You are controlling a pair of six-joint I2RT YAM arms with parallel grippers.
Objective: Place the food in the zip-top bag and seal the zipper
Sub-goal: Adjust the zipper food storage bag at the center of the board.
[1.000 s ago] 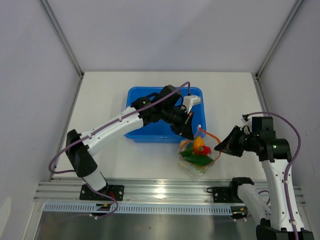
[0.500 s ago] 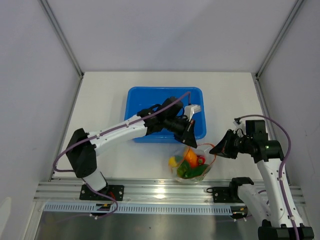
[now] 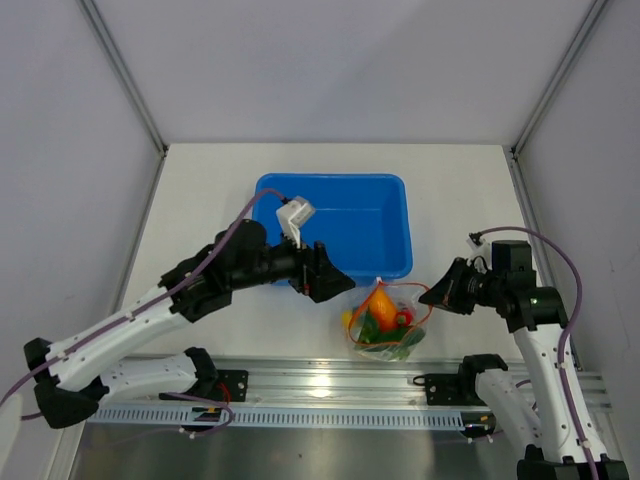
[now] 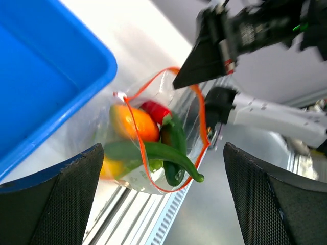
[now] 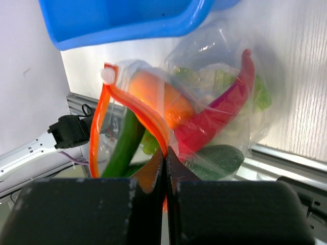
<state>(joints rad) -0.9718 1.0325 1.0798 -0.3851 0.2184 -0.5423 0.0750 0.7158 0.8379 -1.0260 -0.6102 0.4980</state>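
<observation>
Two grippers, one bag, one tub on our board. The right gripper (image 5: 165, 153) has its fingers pressed together, pinching the zipper (image 5: 98, 127) at the very tips. The zip-top bag (image 5: 204, 48) sits just beyond those fingertips, and we cannot tell whether its bottom rests on the table (image 3: 210, 200). The left gripper (image 3: 340, 287) has its fingers (image 4: 56, 204) spread wide with nothing between them. The bag lies ahead of them, apart from both pads. The blue tub (image 3: 335, 215) is just off to one side of that left finger. The zipper runs lengthwise from a small white end tab (image 5: 108, 75) to the right pinch. Its two halves bow apart into one open loop, so the mouth gapes toward the left fingers. We count the food inside: one orange fruit (image 4: 135, 122), one yellow fruit (image 4: 106, 167), one red chili (image 4: 155, 108), two long green pieces (image 4: 153, 151) and some lighter green pieces. The chili's long axis runs away from the right fingertips, thin tip pointing away from them.
</observation>
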